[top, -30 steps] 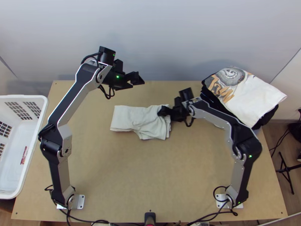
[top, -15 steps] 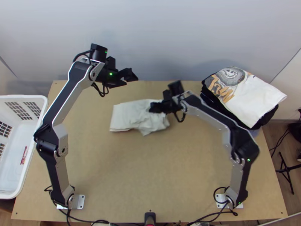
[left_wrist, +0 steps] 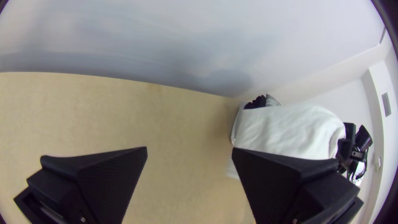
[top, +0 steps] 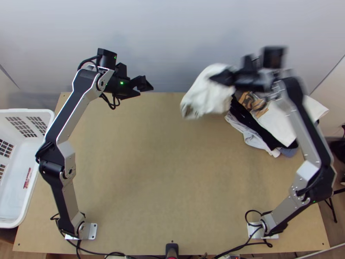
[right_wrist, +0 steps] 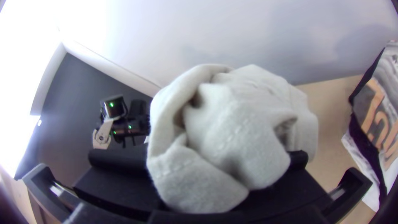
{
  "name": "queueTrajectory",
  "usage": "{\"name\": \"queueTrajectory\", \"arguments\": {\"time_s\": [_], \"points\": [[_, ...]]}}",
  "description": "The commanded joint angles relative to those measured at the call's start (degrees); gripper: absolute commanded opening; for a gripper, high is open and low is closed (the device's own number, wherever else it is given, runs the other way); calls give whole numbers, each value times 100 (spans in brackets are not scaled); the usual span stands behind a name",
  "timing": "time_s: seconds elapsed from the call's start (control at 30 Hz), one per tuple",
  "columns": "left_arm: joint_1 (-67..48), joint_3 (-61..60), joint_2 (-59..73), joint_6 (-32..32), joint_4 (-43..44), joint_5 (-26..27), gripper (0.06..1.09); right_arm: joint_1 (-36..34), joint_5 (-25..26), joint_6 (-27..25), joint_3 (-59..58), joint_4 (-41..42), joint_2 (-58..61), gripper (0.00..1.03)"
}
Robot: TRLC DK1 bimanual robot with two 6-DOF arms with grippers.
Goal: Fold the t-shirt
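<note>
Top view, white t-shirt, seemingly bunched

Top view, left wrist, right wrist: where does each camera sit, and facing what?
Top: fixed high above the near edge of the table, facing steeply down; left arm and right arm show.
Left wrist: on that arm, facing the table's far part; its open jaws show.
Right wrist: on that arm, facing the t-shirt, bunched in its jaws; left arm beyond.
All three share the t-shirt and table.
</note>
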Motion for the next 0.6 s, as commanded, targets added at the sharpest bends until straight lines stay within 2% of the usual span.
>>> {"name": "queueTrajectory", "arguments": {"time_s": [0.0, 0.23, 0.57], "points": [[26, -20, 19, 0, 6, 4, 105, -1677, -706, 272, 1651, -501, 222, 3], [26, -99, 36, 0, 6, 4, 105, -2723, -1171, 606, 2117, -211, 617, 3], [26, -91, 28, -9, 24, 4, 105, -3163, -1312, 597, 1932, -220, 758, 3]]}}
